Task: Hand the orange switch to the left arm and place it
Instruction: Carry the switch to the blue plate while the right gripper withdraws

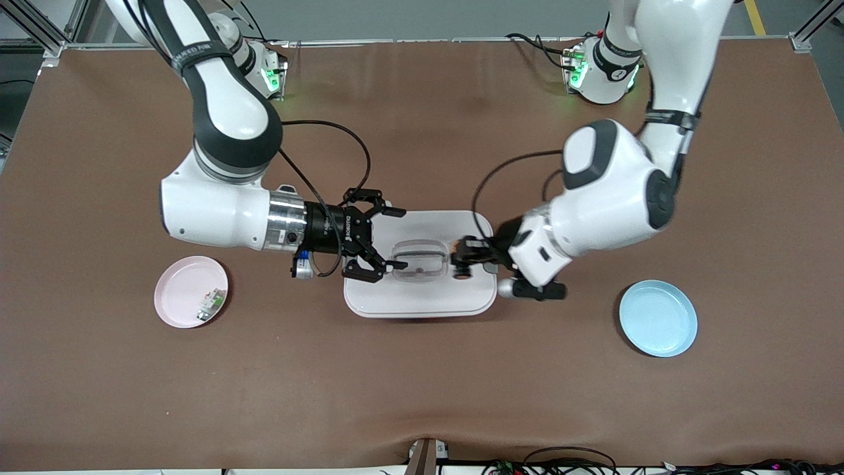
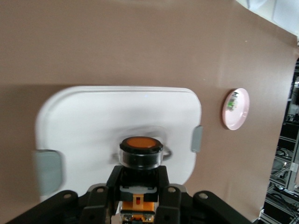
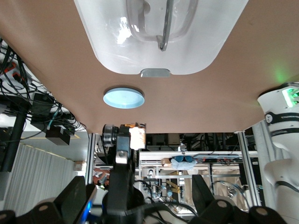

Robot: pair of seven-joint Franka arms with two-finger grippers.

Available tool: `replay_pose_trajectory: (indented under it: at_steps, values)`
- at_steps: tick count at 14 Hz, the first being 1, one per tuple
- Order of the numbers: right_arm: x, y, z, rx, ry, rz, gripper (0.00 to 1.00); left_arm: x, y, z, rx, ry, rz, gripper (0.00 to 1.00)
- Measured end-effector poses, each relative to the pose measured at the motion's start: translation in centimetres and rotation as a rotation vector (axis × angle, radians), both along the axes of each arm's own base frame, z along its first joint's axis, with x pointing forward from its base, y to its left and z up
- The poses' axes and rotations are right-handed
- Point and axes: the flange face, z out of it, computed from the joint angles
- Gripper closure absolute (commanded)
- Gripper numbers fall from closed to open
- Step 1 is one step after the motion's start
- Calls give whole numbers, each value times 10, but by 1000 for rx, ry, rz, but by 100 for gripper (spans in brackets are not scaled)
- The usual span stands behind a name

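Observation:
The orange switch (image 1: 459, 262), a small black cylinder with an orange cap (image 2: 141, 143), is up in the air over the white box (image 1: 422, 300). My left gripper (image 1: 469, 254) is shut on its body, cap pointing sideways. My right gripper (image 1: 402, 239) stands wide open over the box's end nearest the right arm, facing the switch across the grey handle (image 1: 419, 258) with a gap between them. In the right wrist view the switch (image 3: 137, 135) and the left gripper show ahead of my open right gripper (image 3: 140, 186).
A pink plate (image 1: 184, 290) holding a small green-and-white part (image 1: 211, 303) lies toward the right arm's end. A blue plate (image 1: 658, 318) lies toward the left arm's end. The box (image 2: 93, 121) has grey side clips (image 2: 196, 138).

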Motion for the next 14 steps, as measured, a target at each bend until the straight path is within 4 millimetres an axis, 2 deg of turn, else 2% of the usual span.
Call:
replay_pose_trajectory:
  at_steps: [3, 5, 6, 9, 11, 14]
  values:
    - [-1, -59, 31, 1, -79, 171, 0, 13, 75, 1, 62, 42, -63, 100]
    - [-7, -96, 41, -47, -139, 290, 0, 16, 118, -1, 124, 72, -88, 100]
    - [-12, -107, 43, -92, -179, 354, 0, 17, 135, -3, 160, 84, -94, 100]
    - [-37, -116, 38, -232, -339, 559, 0, 17, 165, -10, 230, 101, -118, 100]
    - [-59, -128, 29, -314, -440, 683, 0, 18, 178, -18, 258, 86, -158, 100]
    - [-86, -151, 9, -447, -540, 829, 0, 19, 209, -33, 365, 59, -246, 100]
